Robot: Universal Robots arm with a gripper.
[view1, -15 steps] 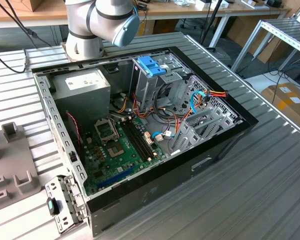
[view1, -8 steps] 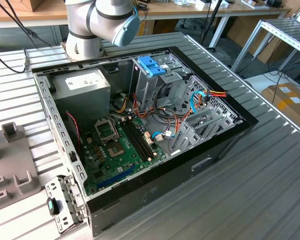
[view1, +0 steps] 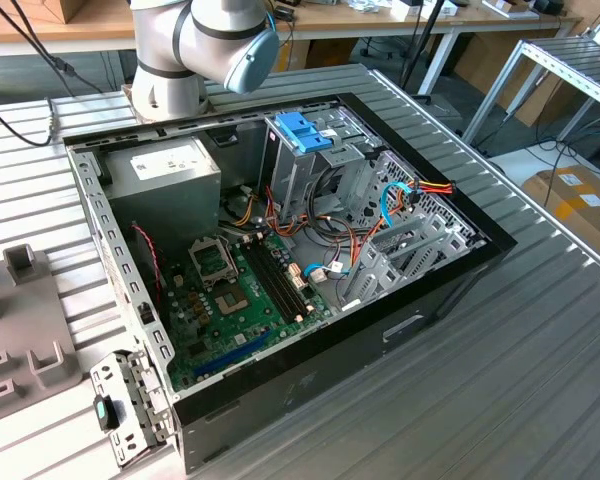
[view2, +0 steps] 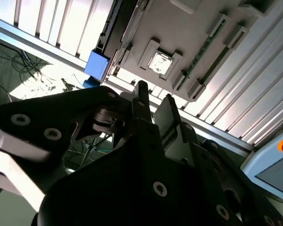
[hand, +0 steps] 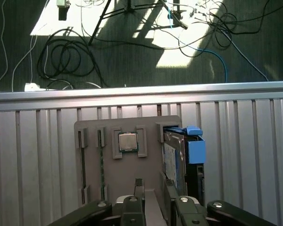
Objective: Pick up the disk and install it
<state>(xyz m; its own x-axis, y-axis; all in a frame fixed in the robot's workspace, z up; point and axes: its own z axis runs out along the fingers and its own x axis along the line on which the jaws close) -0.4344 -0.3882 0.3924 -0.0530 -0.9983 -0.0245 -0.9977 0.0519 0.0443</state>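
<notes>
Two patches of sunlight fall across the dark floor (hand: 132,56), where loose cables (hand: 61,52) lie in coils beyond the desk's edge. The desk (hand: 33,155) is made of ribbed aluminium slats running side by side. On it lies a grey fixture tray (hand: 92,160) with a processor chip (hand: 128,141) seated in its middle pocket. The disk (hand: 172,153) stands on edge in a slot at one side of that tray, its bright blue carrier sticking out past the tray's rim.

In both wrist views the hand (hand: 152,181) hangs over the tray with its fingers apart and nothing between them but bare tray. One finger (hand: 166,186) looks close to the disk, though it is well above it and does not touch it.

In the exterior view the open computer case (view1: 380,340) lies on the desk with its board exposed. The robot arm (view1: 200,50) rises behind it, and the tray is at the exterior view's left. Wooden benches (view1: 80,25) line the back of the room, and cardboard boxes (view1: 580,195) sit at the exterior view's right.
</notes>
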